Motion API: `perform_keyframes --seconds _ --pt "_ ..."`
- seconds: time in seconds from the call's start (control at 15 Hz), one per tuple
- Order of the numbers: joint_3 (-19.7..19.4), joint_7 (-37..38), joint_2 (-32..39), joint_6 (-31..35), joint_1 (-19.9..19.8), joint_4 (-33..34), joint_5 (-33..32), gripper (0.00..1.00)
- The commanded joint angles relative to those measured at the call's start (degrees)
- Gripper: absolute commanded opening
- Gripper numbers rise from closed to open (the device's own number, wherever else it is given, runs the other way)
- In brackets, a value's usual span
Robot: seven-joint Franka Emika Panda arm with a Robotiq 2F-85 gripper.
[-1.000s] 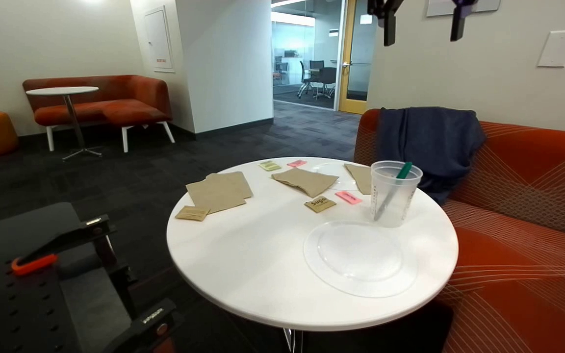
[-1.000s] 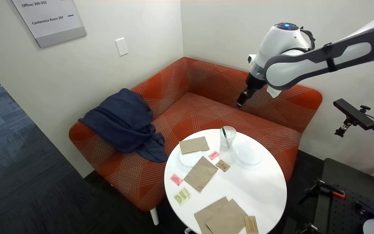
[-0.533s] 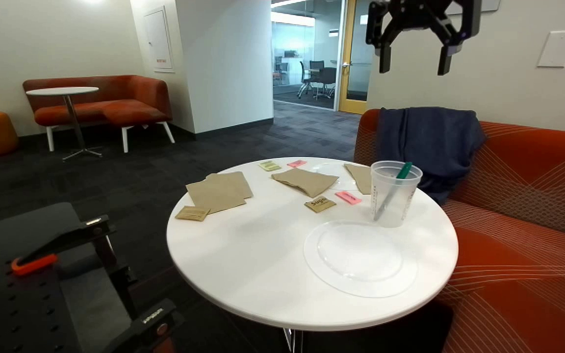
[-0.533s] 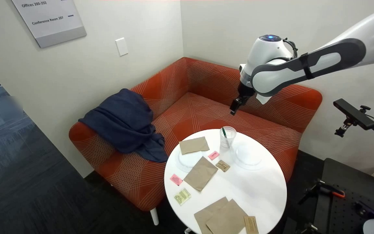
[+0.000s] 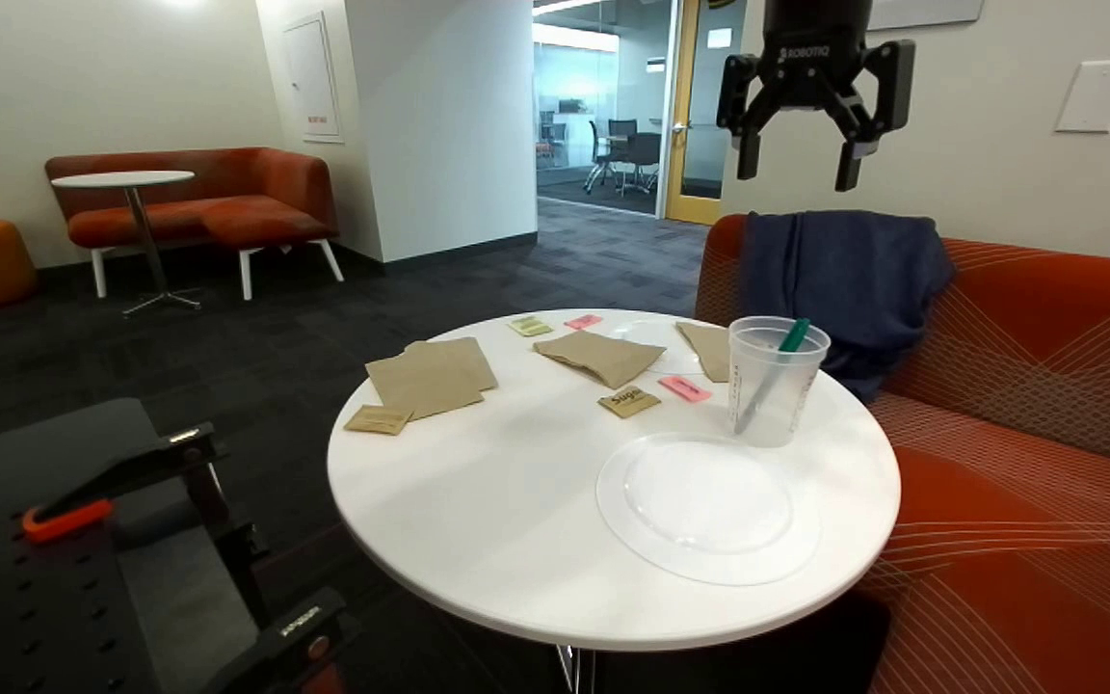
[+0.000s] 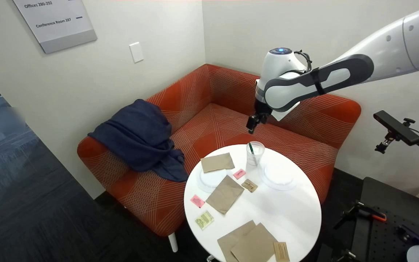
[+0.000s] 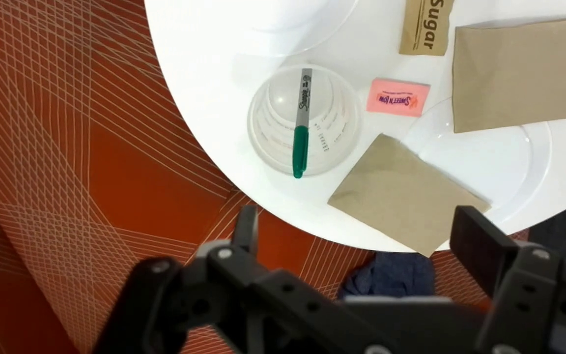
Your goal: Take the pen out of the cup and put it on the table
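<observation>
The pen [image 7: 301,147] has a grey body and a green cap. It leans inside the clear cup [image 7: 334,140], its cap sticking out past the rim. In both exterior views the cup [image 5: 791,410] stands upright on the round white table [image 5: 516,520], with the pen's green cap [image 5: 794,334] at the top. My gripper [image 5: 797,178] is open and empty, fingers pointing down, well above the cup. It also shows in an exterior view [image 6: 251,130], beyond the table's edge on the couch side. In the wrist view the fingers [image 7: 246,228] are wide apart, and the cup lies ahead of them.
A clear round plate [image 5: 709,496] lies beside the cup. A brown napkin [image 7: 406,191], a pink packet [image 7: 397,97] and a sugar packet [image 7: 425,27] lie near it. An orange couch [image 6: 231,120] with a dark blue cloth [image 6: 136,138] borders the table.
My gripper has come down and moved closer to the cup, leftward in an exterior view, and stays open. The pen, the cup and the table things have not moved.
</observation>
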Motion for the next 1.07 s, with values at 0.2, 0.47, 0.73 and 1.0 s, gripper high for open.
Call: perform_keyframes --seconds 0.2,0.47,0.73,1.0 --pt "0.7 1.4 2.7 -0.9 -0.4 2.5 -0.3 1.00" --pt "0.7 1.4 2.9 -0.9 -0.4 2.5 -0.3 1.00" --pt "0.5 2.1 3.0 -0.1 0.1 1.7 -0.7 1.00" --pt "0.7 2.4 3.3 3.4 0.6 -0.7 -0.9 1.00"
